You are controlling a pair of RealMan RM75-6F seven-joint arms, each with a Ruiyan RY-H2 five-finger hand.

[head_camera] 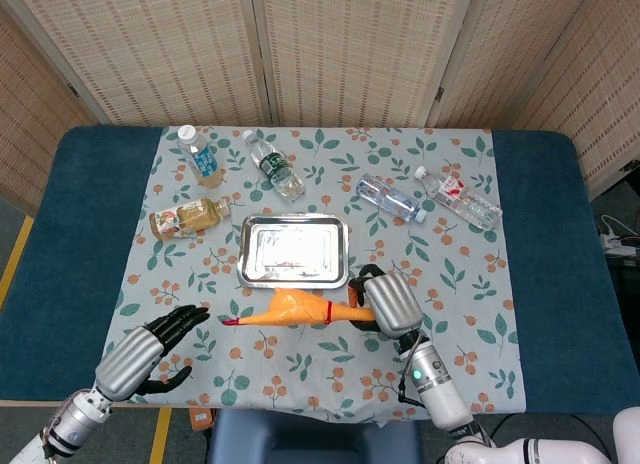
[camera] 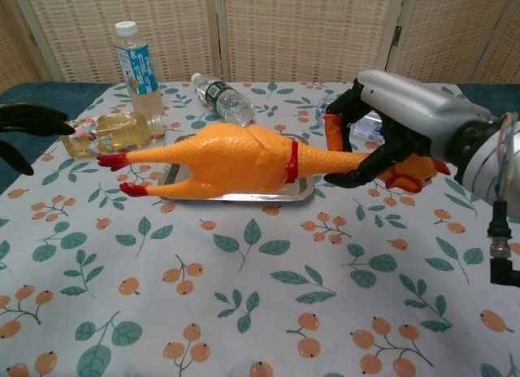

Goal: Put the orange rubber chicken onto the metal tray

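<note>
Currently the right hand (camera: 398, 125) holds the orange rubber chicken (camera: 231, 153) by its neck, dark fingers (camera: 357, 178) curled under and around the thin neck just behind the head. Chicken head pokes out on the far side of the hand; body and red feet extend away from the fingers toward the robot's left, roughly level. In the chest view the chicken is lifted off the leaf-and-fruit print cloth (camera: 244, 296) on the table, and its body overlaps the front rim of the metal tray (camera: 244, 190). In the head view the chicken (head_camera: 290, 309) sits just on the near side of the tray (head_camera: 293, 251), right hand (head_camera: 385, 302) beside the tray's near right corner; whether the body is above the tray floor or only in front of it, cannot tell.

Left hand (head_camera: 150, 349) is raised above the near left part of the table, fingers spread apart, holding nothing, well apart from the chicken.

Behind the tray: an upright bottle (camera: 136, 64), a yellowish bottle (camera: 110, 133) lying on its side, and clear bottles (head_camera: 275, 166) lying down.
</note>
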